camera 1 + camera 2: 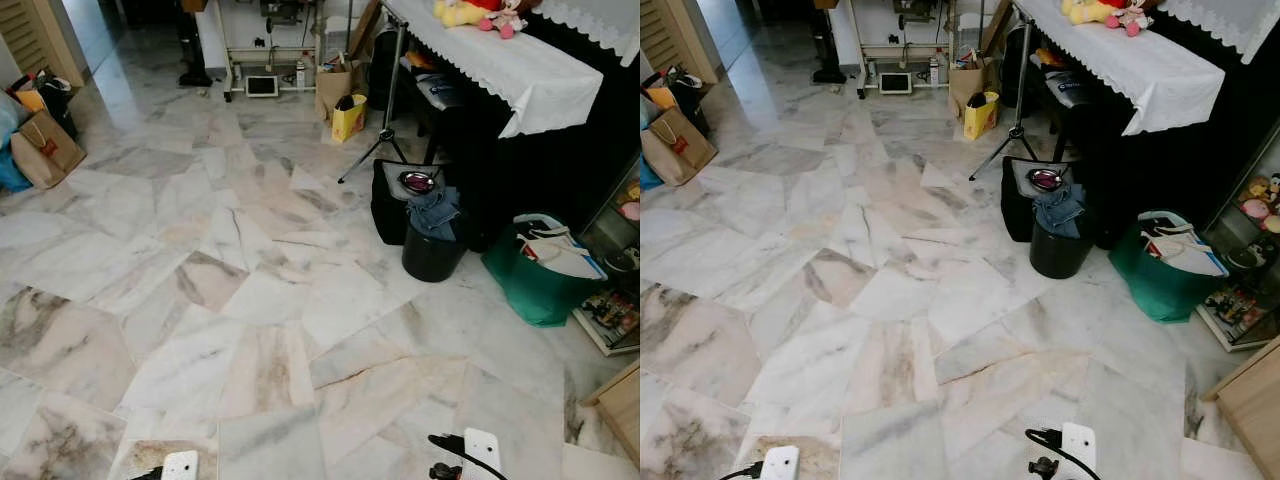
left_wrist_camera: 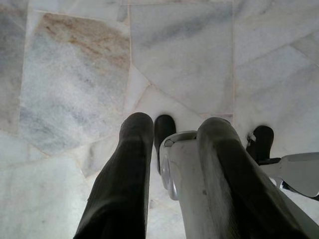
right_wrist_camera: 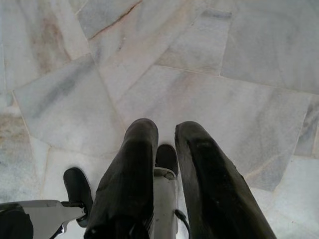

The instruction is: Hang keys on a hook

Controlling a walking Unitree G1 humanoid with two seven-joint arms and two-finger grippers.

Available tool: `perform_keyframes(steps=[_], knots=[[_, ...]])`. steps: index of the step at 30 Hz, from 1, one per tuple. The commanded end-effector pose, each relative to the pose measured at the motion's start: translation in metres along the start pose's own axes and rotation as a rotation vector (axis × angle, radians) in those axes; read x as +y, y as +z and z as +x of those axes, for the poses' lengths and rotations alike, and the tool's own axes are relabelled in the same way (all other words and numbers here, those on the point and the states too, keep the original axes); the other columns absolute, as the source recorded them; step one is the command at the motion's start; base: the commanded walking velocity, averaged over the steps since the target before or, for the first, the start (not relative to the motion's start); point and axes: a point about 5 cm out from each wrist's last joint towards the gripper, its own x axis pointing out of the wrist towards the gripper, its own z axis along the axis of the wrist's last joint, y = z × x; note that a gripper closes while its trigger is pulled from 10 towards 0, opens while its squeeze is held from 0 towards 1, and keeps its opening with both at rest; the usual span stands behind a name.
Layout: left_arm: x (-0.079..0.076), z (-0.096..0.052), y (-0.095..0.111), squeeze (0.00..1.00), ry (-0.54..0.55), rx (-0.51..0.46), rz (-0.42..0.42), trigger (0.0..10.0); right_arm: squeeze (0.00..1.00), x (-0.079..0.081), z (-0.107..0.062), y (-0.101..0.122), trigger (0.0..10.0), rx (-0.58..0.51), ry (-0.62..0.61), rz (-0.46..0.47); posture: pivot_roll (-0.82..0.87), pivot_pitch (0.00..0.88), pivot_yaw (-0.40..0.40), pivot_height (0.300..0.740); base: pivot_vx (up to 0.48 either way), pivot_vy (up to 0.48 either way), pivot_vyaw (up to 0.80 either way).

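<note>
Both arms hang low by the robot's sides. The left pincer [image 2: 177, 124] points down at the marble floor [image 1: 250, 300] with its fingers apart and nothing between them. The right pincer [image 3: 168, 127] does the same, its fingers a little closer together but also bare. Neither holds the keys, and I cannot tell from these pictures where the keys or the hook are, so no direction, long axis or nearer arm can be given; the next move looks like walking and searching rather than reaching. For that, the open room lies ahead and to the left, a broad run of bare tiles. The right side is crowded: a wooden corner [image 1: 622, 405] close by, then a green bag [image 1: 535, 290], a black bucket [image 1: 432, 255] stuffed with denim just beside a black bag [image 1: 388, 205], and a tripod [image 1: 385, 140] whose legs splay onto the floor. Behind them stands the counter [image 1: 500, 60] draped in white cloth. Farther off are a yellow bag [image 1: 348, 118] and, at the far left edge of the floor, a brown paper bag [image 1: 42, 148].
</note>
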Motion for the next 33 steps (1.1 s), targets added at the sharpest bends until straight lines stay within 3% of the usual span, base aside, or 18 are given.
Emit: perform_keyframes(steps=[1,12,21,32,33], knots=[[0.0034,-0.0008,-0.0031,0.0,0.006,0.01,-0.011,10.0,0.0,-0.0023,-0.0002,0.0022,10.0,-0.012,-0.003,0.029,0.0,0.0,-0.026,0.74,0.0,0.0,0.0],[0.0026,-0.0002,-0.0011,0.0,0.013,0.014,0.004,10.0,0.0,-0.0032,0.0,0.0056,10.0,-0.021,-0.005,0.038,0.01,0.0,-0.049,0.74,0.0,0.0,0.0],[0.0023,-0.0002,-0.0017,0.0,0.012,0.018,-0.003,10.0,0.0,-0.0037,0.0,0.0053,10.0,-0.003,0.004,0.007,0.01,0.0,-0.054,0.74,0.0,0.0,-0.56],[0.0025,-0.0002,-0.0007,0.0,-0.011,0.02,0.046,10.0,0.0,-0.004,0.0001,0.0045,10.0,0.002,-0.014,-0.003,0.0,0.0,-0.049,0.74,0.0,0.0,-0.55],[0.0028,-0.0002,-0.001,0.0,-0.009,0.024,0.049,10.0,0.09,-0.0039,0.0001,0.0044,10.0,0.002,-0.014,-0.004,0.0,0.0,-0.047,0.74,0.0,0.0,-0.51]])
